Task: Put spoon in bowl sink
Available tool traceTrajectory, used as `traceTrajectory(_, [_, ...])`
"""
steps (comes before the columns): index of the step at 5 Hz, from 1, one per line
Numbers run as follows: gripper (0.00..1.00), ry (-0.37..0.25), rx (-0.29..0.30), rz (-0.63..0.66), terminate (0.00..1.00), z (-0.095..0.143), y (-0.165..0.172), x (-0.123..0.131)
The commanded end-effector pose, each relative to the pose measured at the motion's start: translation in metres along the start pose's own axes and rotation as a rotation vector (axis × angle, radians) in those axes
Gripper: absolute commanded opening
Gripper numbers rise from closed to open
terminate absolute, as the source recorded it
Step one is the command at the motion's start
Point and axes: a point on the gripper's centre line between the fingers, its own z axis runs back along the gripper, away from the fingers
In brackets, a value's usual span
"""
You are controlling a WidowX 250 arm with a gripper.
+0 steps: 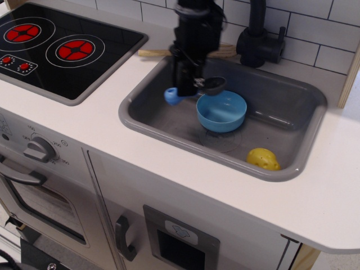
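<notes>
A black cooktop with red burner rings sits at the far left of the white counter. To its right lies the grey sink, with a long wooden utensil resting on the counter behind its back rim. Above the sink's left half, the black hand pinches the spoon around the middle, holding it in the air; the light blue handle points left and the dark grey scoop hangs just over the back left rim of the light blue bowl. The bowl stands upright on the sink floor. A yellow lumpy object lies near the sink's front right corner. A black faucet rises behind the sink.
</notes>
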Motion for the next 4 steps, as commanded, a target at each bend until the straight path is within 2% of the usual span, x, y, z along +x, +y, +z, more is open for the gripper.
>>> traceTrajectory(1, [0.0, 0.031, 0.037, 0.084, 0.0, -0.0006, 0.0188, 0.0291])
traceTrajectory(2, [0.0, 0.052, 0.039, 0.086, 0.0, -0.0023, 0.0176, 0.0319])
traceTrajectory(3, [1.0, 0.055, 0.056, 0.076, 0.0, -0.0016, 0.0165, 0.034])
traceTrajectory(4, [1.0, 0.041, 0.057, 0.074, 0.0, 0.0061, 0.0145, 0.0332])
